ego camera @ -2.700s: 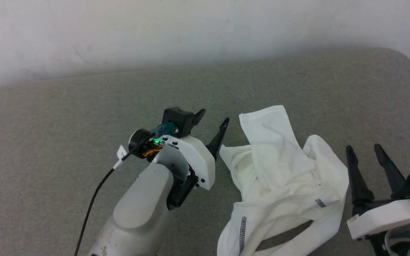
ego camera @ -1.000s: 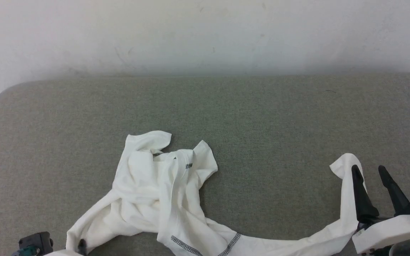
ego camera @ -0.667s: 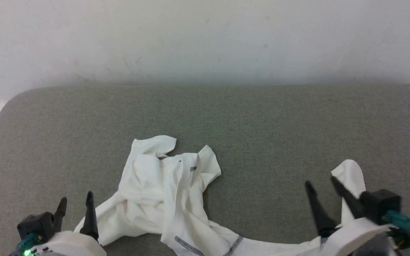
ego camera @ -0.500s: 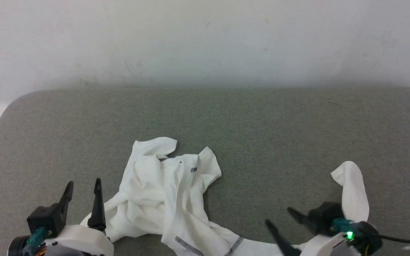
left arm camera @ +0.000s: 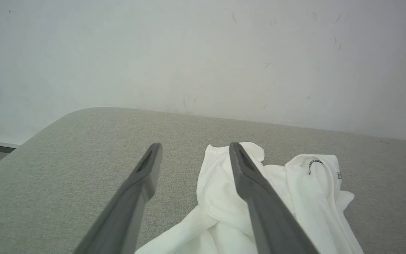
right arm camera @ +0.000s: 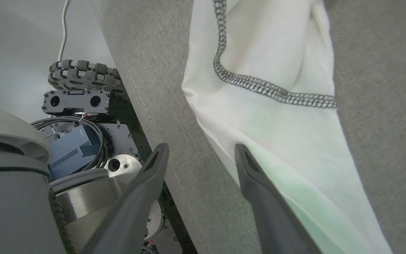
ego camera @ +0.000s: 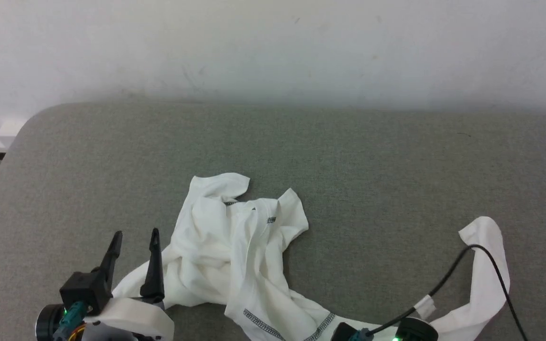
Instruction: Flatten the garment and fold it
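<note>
The garment (ego camera: 235,246) is a white shirt lying crumpled on the grey surface, left of centre. Dark zigzag stitching (ego camera: 263,327) shows near the front edge, and one sleeve (ego camera: 488,265) trails off to the right. My left gripper (ego camera: 135,234) stands open just left of the heap with nothing between its fingers. In the left wrist view the left gripper (left arm camera: 195,146) points toward the wall, with the garment (left arm camera: 294,197) to its right. My right gripper (right arm camera: 201,148) is open over the surface's front edge, one finger above the stitched fabric (right arm camera: 277,63).
The grey padded surface (ego camera: 349,156) ends at a white wall (ego camera: 273,47) and has a rounded left corner (ego camera: 31,123). My right wrist's black cable (ego camera: 448,274) loops over the sleeve. Below the front edge sits my base with a wheel (right arm camera: 83,76).
The left gripper has stayed open beside the heap. The right arm has turned and dropped to the bottom edge. The camera has shifted slightly.
</note>
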